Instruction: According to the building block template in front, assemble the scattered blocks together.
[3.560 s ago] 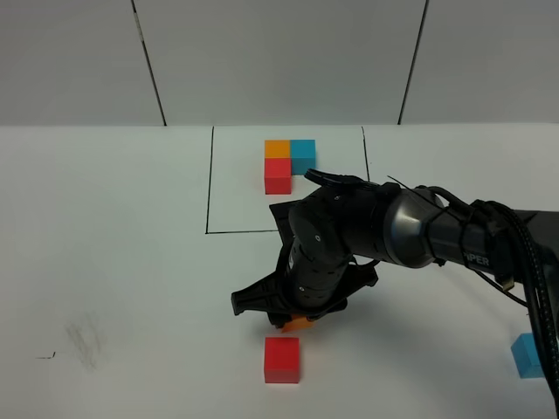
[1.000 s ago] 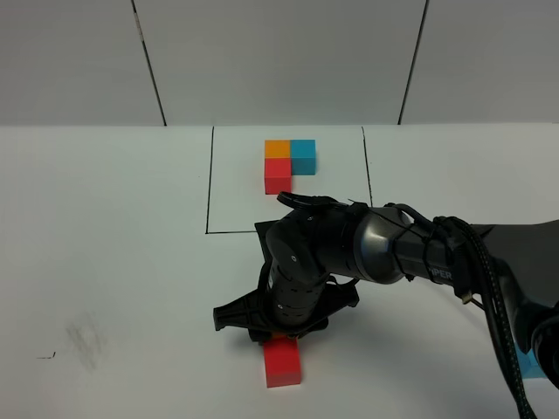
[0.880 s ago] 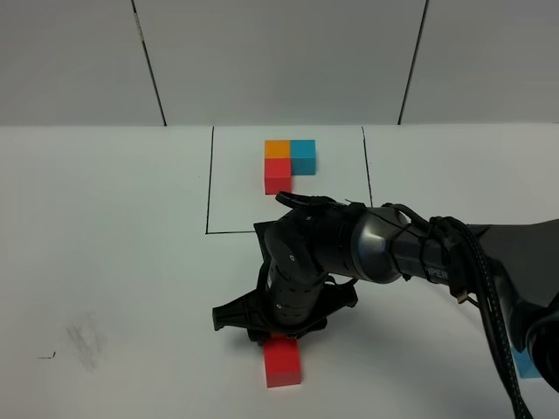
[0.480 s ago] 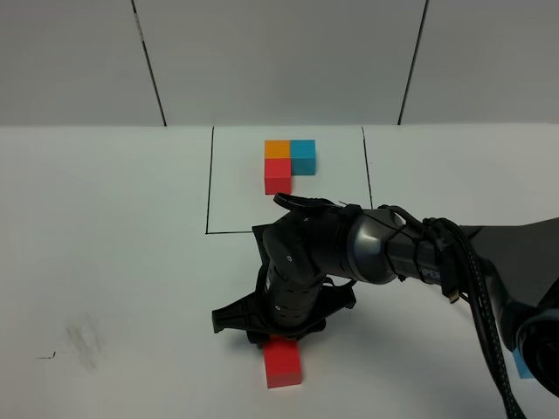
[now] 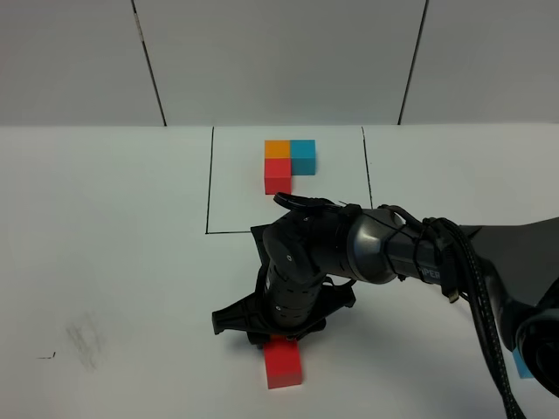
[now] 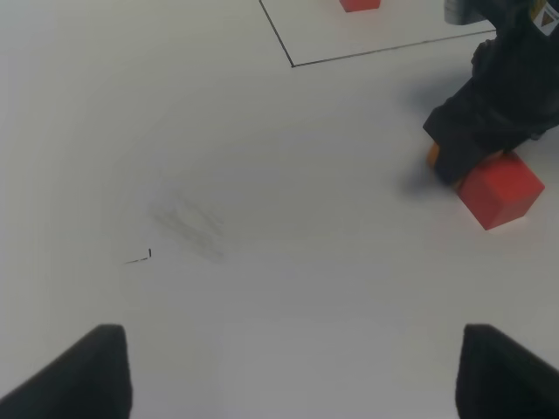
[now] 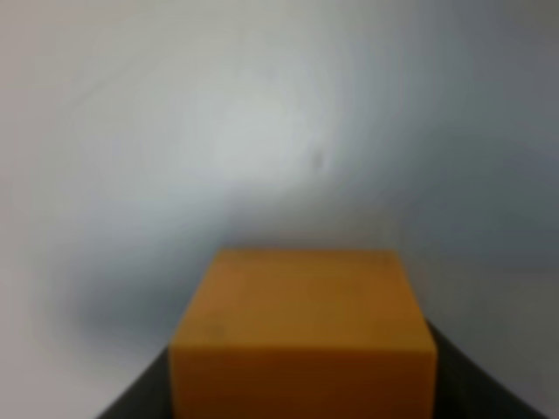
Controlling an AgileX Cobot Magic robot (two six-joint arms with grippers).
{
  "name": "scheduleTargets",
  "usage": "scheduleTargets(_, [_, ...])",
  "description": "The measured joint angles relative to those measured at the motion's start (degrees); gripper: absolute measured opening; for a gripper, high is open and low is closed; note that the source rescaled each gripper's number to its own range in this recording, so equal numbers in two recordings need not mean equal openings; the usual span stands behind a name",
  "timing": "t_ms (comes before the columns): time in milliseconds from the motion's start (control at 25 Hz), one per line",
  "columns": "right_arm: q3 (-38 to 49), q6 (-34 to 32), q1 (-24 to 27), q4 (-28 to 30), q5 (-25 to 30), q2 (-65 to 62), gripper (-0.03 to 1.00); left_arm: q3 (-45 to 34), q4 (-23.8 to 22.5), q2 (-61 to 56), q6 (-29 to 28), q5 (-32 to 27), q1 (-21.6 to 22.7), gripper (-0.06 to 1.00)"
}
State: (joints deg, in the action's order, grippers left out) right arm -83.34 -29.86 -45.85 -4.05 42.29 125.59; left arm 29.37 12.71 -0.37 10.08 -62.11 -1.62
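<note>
A white surface (image 5: 105, 218) fills the view. Well apart from the right end effector (image 5: 278, 333), toward the left arm's side, lies a faint grey smudge (image 5: 85, 340), with a tiny black mark (image 5: 45, 355) just beyond it. Far behind the end effector stands a grey panelled wall (image 5: 279, 61) with two dark seams (image 5: 148, 61).

Orange cube (image 6: 431, 154) seemingly mostly hidden
</note>
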Motion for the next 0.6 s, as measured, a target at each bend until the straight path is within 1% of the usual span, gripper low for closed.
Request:
scheduleTargets(440, [0.00, 1.22, -0.03, -0.13, 0.85, 0.07, 0.21, 0.00, 0.00, 0.00, 0.00, 0.00, 0.00, 0.96])
scheduleTargets(600, [0.00, 1.29, -0.80, 0.62, 0.90, 0.07, 0.21, 0.00, 0.00, 0.00, 0.00, 0.00, 0.00, 0.96])
